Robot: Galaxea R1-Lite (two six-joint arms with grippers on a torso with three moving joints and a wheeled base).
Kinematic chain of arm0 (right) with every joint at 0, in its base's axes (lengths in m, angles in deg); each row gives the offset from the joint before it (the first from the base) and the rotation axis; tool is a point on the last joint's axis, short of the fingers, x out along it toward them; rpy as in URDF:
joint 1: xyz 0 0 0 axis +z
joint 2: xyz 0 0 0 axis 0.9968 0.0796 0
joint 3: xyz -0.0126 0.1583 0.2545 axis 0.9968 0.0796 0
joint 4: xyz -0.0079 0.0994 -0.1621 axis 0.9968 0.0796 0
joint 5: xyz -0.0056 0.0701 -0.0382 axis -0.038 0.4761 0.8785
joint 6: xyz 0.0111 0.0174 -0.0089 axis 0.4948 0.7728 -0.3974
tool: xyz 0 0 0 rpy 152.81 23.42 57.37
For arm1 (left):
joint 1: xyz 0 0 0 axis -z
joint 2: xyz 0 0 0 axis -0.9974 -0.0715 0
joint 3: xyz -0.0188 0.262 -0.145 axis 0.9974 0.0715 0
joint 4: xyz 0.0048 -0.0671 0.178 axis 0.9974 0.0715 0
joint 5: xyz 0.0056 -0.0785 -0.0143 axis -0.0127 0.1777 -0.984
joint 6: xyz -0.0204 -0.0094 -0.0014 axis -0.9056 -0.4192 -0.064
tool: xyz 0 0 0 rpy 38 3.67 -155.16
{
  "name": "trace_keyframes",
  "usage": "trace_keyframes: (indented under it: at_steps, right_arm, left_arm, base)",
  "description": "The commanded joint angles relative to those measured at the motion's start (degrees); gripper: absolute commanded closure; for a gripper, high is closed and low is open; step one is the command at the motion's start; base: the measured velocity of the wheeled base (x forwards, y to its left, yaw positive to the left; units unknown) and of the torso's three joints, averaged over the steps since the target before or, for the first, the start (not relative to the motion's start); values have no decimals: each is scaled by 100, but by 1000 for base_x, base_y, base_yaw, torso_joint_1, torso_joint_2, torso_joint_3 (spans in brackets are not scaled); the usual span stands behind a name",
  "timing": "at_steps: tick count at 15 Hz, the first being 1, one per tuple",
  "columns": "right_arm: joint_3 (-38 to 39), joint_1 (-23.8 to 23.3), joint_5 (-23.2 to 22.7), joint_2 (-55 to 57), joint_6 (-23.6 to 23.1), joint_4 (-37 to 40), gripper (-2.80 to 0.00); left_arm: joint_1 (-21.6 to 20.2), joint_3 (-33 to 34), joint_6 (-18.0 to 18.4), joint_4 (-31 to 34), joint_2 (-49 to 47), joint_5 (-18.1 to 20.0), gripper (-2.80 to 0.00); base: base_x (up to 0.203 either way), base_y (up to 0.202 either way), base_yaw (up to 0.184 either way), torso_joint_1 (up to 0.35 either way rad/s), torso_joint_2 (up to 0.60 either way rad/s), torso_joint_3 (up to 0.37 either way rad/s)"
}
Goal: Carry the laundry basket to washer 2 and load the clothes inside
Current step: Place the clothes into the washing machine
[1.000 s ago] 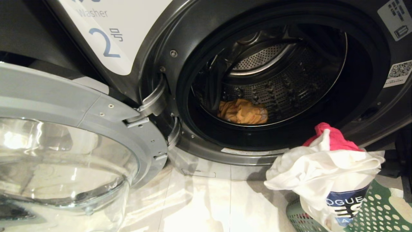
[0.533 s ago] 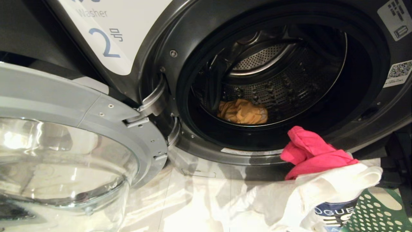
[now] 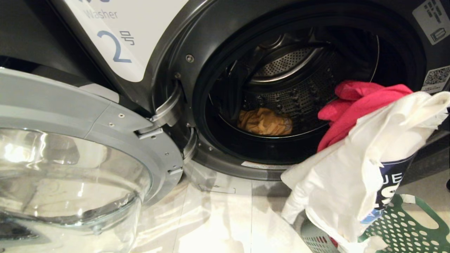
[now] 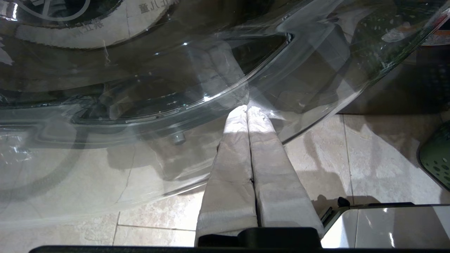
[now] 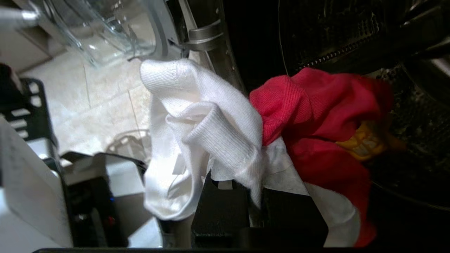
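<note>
**Two garments lifted toward the drum**

Tiled floor [image 3: 218,225] runs under washer 2 [image 3: 182,42], door [image 3: 70,168] open for loading. Left gripper [image 4: 248,109] idles pinched empty. Yellow garment [image 3: 265,121] lies inside. Right gripper, buried in cloth, clamps white shirt [image 3: 351,182] and red garment [image 3: 355,102] above the laundry basket [image 3: 404,228].

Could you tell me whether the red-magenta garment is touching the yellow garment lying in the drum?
Apart. The head view shows the red-magenta garment held up at the door opening, with dark perforated drum wall showing between it and the yellow garment on the drum floor.
</note>
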Motion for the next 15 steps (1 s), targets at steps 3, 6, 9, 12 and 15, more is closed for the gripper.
trace_keyframes:
  at_steps: [3,6,9,12,15]
  right_arm:
    - [333,2,98,-453,434,15,0]
    - [995,236,482,-1076,891,67,0]
    - [1764,811,1391,-1667,1169,76,0]
    - [2368,1601,2594,-2157,1437,-26,0]
    - [2713,2783,4114,-2021,2056,-555,0]
  left_arm:
    - [0,0,1,-2,1,-2,0]
    - [0,0,1,-2,1,-2,0]
    - [0,0,1,-2,1,-2,0]
    - [0,0,1,-2,1,-2,0]
    - [0,0,1,-2,1,-2,0]
  base:
    - [0,0,0,0,0,0]
    - [0,0,0,0,0,0]
    - [0,0,0,0,0,0]
    - [0,0,0,0,0,0]
    - [0,0,0,0,0,0]
